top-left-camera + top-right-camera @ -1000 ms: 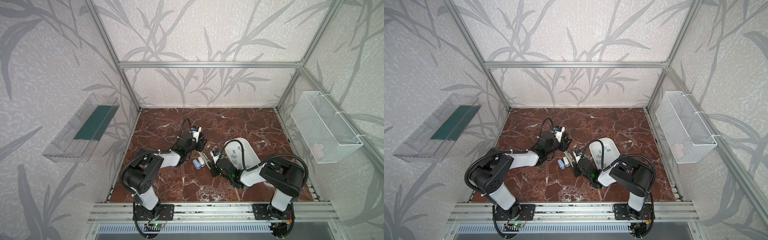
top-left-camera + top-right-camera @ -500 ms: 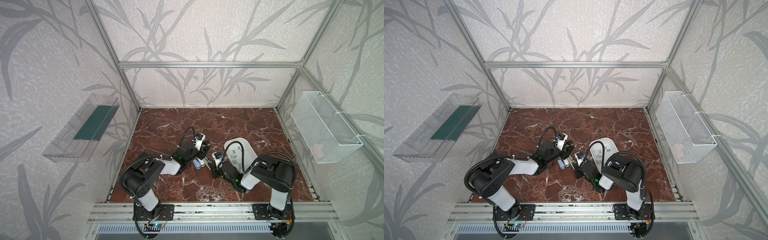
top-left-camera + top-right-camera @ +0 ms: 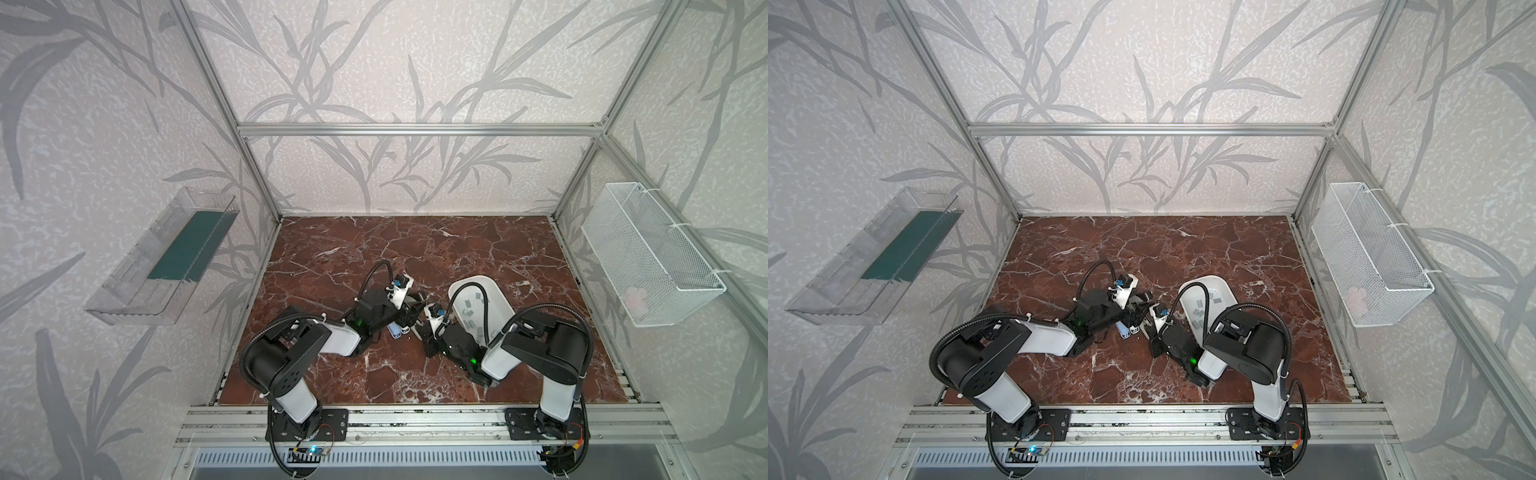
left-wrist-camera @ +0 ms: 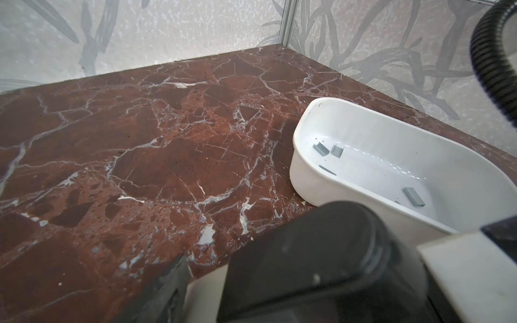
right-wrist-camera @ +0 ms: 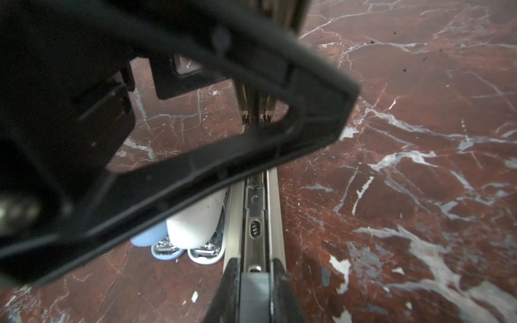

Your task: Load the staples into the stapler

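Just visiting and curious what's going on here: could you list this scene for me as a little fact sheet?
Surface: red-brown marble table
Container: white tub, standing on the table
Contents: staples, loose inside the tub
Spare items: blue stapler and white stapler, side by side
In work: open stapler, its metal channel exposed
Grip: right gripper shut on a strip of staples, at the open stapler's channel
Walls: clear bin, wire basket

Both my arms are folded low and reach inward, wrists nearly meeting at the middle. My right hand (image 5: 254,282) is pinched narrow; my left hand (image 3: 409,313) sits just beside it, finger spread unclear
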Motion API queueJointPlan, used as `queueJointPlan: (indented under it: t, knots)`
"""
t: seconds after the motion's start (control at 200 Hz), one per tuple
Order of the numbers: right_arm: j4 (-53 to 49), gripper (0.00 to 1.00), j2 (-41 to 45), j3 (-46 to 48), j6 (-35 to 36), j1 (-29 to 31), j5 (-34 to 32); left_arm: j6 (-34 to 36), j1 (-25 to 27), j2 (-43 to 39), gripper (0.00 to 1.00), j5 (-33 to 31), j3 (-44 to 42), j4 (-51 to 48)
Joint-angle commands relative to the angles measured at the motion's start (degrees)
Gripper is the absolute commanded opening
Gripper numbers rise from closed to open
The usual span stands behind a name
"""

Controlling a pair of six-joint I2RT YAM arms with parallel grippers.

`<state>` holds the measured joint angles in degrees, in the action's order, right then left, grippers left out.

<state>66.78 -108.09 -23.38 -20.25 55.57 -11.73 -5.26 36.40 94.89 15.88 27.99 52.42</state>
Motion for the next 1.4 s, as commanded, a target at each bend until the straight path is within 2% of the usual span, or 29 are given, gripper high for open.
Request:
queueJointPlan:
  t: [0.0,0.175,0.42,0.635,0.79,0.95,1.074,1.394]
  knots:
    - [0.06,0.07,-1.29,-0.18,0.44,0.24,-0.75,-0.81,0.87,-0.22,0.83,3.16,-1.39,1.12]
    - [0.23,0.09,-0.97,0.0,0.61,0.33,-1.02,0.11,0.9,-0.63,0.91,3.67,-3.35,4.46]
    - [0.36,0.16,-0.54,0.41,0.8,0.42,-1.37,1.43,0.94,-0.09,0.92,3.08,-3.84,5.1]
    - [0.88,0.19,-0.53,0.88,0.73,0.41,-1.71,2.27,0.87,-0.14,0.92,3.4,-7.63,13.54]
    - [1.06,0.21,-0.35,1.05,0.81,0.42,-1.63,2.54,0.88,-0.22,0.92,3.84,-6.47,11.53]
    - [1.04,0.21,-0.05,1.23,0.82,0.45,-1.63,2.92,0.9,-1.01,0.92,4.06,-7.83,13.65]
    - [1.15,0.28,-0.01,1.4,0.93,0.49,-1.72,3.93,0.86,-2.74,0.91,5.12,-8.77,13.88]
    - [1.51,0.28,0.16,1.69,0.91,0.48,-1.76,5.26,0.86,-6.24,0.91,2.49,-9.39,11.91]
